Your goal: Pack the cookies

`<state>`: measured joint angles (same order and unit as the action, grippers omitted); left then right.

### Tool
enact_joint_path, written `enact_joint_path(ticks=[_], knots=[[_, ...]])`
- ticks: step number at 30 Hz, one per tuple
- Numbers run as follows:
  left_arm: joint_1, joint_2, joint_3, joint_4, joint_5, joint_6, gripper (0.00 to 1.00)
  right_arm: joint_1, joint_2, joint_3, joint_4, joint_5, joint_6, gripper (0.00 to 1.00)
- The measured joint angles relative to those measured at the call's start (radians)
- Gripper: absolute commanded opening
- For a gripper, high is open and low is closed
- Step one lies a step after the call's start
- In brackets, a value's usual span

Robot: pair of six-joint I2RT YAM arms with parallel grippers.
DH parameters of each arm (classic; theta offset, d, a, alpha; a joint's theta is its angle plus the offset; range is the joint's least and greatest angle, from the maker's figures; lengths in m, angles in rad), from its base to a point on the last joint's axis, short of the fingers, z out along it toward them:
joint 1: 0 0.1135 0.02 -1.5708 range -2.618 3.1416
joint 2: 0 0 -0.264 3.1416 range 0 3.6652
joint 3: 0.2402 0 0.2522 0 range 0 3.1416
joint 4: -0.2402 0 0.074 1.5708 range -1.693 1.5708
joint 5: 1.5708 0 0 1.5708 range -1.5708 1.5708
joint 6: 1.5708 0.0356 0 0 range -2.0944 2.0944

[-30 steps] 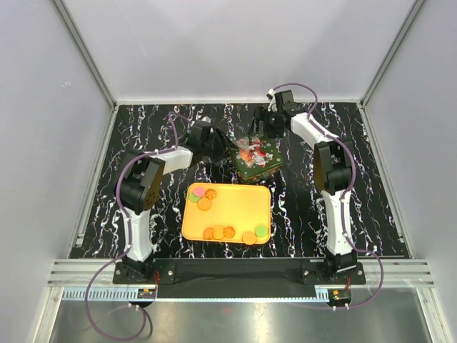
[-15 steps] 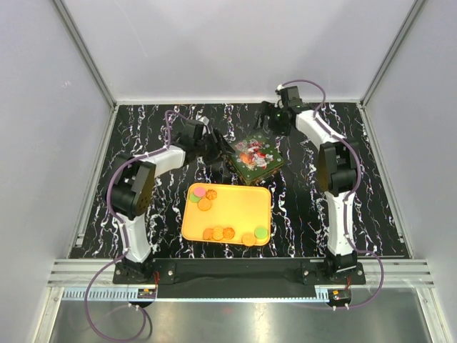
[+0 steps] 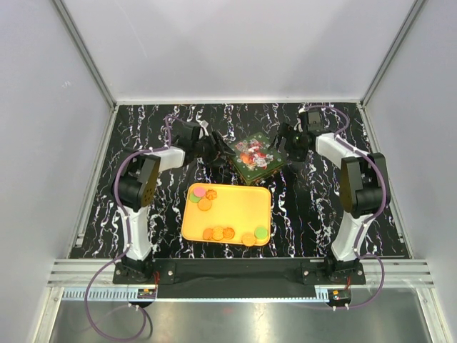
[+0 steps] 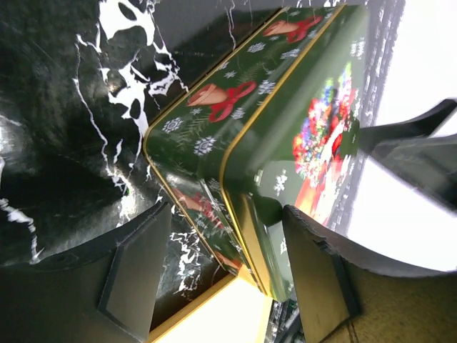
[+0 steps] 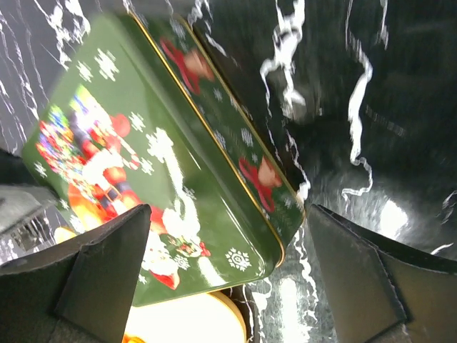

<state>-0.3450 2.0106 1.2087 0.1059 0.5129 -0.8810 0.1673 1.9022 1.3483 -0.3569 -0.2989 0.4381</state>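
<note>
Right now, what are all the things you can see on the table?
table: one, black with white veins, under everything
tray: one, yellow-orange, near the middle of the table
cookies: about nine, mostly orange, a few green and pink, on the tray, in two groups
tin: one, green with Christmas pictures, lid on, just behind the tray
left end effector: one, black, open, at the tin's left corner
right end effector: one, black, open, at the tin's right side

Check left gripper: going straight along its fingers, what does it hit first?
The green Christmas tin: in the left wrist view its near corner sits between the open fingers of the left gripper, dead ahead. How close is hard to judge.
</note>
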Motion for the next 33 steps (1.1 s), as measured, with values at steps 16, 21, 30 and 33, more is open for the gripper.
enact_joint_path(ticks=[16,21,30,33], knots=[[-0.003,0.027,0.022,0.048,-0.001,-0.053,0.33,0.003,0.013,-0.127,0.173,-0.086,0.104,0.92],[-0.008,0.027,0.022,0.054,-0.023,-0.055,0.19,0.003,0.035,-0.111,0.181,-0.087,0.109,0.89],[-0.021,0.027,0.005,0.098,-0.059,-0.069,0.04,0.003,0.055,-0.063,0.142,-0.071,0.090,0.87],[-0.028,0.021,-0.018,0.135,-0.074,-0.079,0.02,0.005,0.069,-0.027,0.115,-0.057,0.079,0.87]])
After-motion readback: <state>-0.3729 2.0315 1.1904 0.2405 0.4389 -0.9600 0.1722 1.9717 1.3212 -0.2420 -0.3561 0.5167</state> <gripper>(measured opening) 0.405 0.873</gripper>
